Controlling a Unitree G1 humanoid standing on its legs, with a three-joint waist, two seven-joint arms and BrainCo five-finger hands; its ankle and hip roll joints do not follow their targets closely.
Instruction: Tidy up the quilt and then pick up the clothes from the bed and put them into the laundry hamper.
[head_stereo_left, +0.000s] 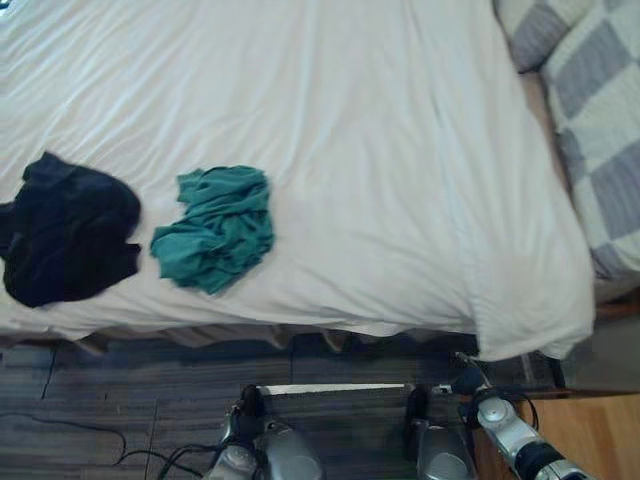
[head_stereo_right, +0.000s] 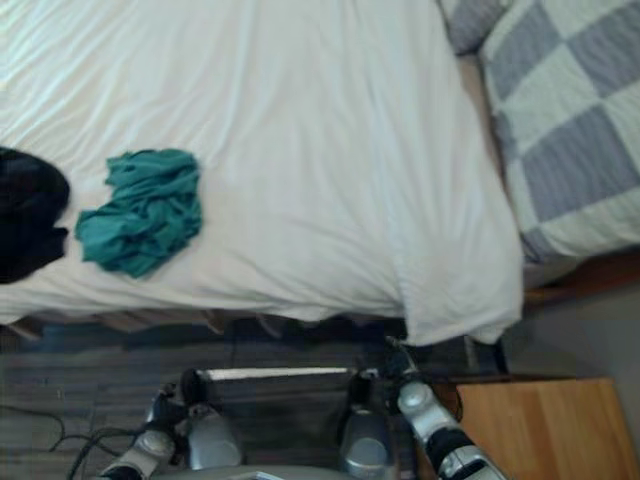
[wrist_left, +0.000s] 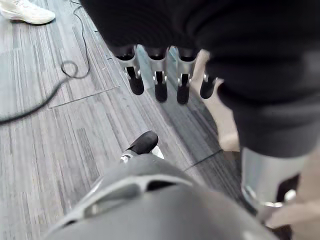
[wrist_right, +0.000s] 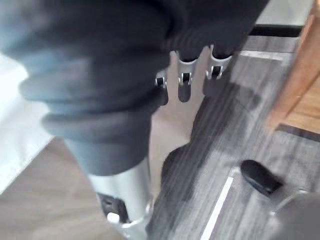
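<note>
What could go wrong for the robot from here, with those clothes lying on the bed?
The black garment lies at the bed's near edge, so a clumsy grab might drag it onto the floor. The teal garment sits close beside it, so one reach could catch both or snag the white quilt underneath and rumple it. Both hands, left hand and right hand, hang low by the floor and must rise past the overhanging quilt.

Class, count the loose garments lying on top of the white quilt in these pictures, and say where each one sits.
2. A crumpled teal green garment lies near the bed's front edge; a crumpled black garment lies apart on its left. Others may be hidden beyond the picture's edge.
</note>
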